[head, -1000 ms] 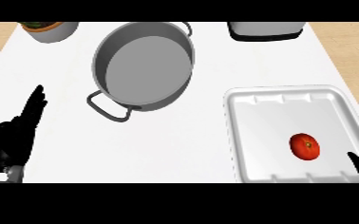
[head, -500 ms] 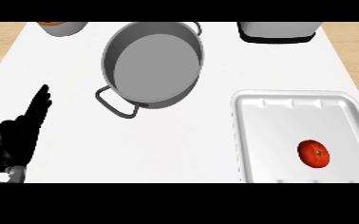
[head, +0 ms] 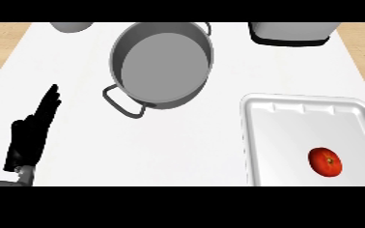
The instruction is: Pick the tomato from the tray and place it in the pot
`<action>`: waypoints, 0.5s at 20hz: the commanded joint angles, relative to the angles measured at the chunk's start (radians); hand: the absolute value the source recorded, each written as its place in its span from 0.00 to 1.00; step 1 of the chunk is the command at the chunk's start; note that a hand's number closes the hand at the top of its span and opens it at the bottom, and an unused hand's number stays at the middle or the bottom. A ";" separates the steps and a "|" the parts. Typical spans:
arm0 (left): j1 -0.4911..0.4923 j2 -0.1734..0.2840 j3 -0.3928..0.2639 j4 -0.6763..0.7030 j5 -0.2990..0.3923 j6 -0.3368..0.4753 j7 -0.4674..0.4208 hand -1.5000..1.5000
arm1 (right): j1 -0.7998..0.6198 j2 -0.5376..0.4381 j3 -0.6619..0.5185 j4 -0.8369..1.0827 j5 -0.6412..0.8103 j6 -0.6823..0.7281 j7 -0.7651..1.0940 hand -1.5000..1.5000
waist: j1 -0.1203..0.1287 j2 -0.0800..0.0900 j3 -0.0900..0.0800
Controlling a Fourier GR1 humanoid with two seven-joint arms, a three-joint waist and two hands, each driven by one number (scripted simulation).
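A red tomato (head: 325,162) lies in the white tray (head: 285,125) at the lower right of the head view. The grey pot (head: 162,64), with a handle on its near left side, stands empty at the upper middle of the counter. My left hand (head: 30,135) rests at the left edge, open with its fingers pointing up, far from the pot and the tray. My right hand does not show in this view.
A grey and black appliance (head: 292,33) stands at the back right. A grey bowl-like object (head: 70,26) sits at the back left, cut off by the view's top. The counter's wooden surround shows at both upper corners.
The whole scene has shifted in the view: pot, tray and tomato now sit further right. The right hand's fingertip, seen at the right edge a second ago, is gone.
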 commanded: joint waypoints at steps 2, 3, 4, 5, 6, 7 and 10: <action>-0.006 0.003 0.018 0.002 0.003 -0.013 0.014 0.50 | -0.110 -0.080 0.084 0.017 -0.094 0.193 0.213 0.00 | 0.004 -0.001 0.001; -0.020 0.015 0.018 -0.007 0.008 -0.038 0.011 0.50 | -0.195 -0.109 0.076 0.070 -0.143 0.239 0.245 0.00 | 0.016 0.002 0.002; -0.003 0.018 0.023 -0.030 -0.009 -0.014 0.036 0.50 | -0.181 -0.094 0.090 0.066 -0.149 0.260 0.249 0.00 | 0.000 -0.003 0.002; -0.004 -0.020 0.011 0.009 -0.009 -0.022 -0.009 0.50 | -0.266 -0.046 0.178 0.077 -0.103 0.234 0.312 0.00 | 0.005 -0.001 0.002; 0.005 -0.015 0.005 -0.030 -0.027 -0.004 0.022 0.50 | -0.300 -0.047 0.178 0.047 -0.142 0.261 0.391 0.00 | 0.003 -0.003 0.002; -0.019 0.008 0.040 -0.028 -0.007 -0.028 0.056 0.50 | -0.336 -0.041 0.172 0.099 -0.147 0.291 0.371 0.00 | -0.006 -0.004 0.002; 0.039 -0.057 0.017 -0.010 -0.054 -0.002 0.012 0.50 | -0.369 0.003 0.176 0.123 -0.143 0.344 0.388 0.00 | -0.020 -0.007 0.002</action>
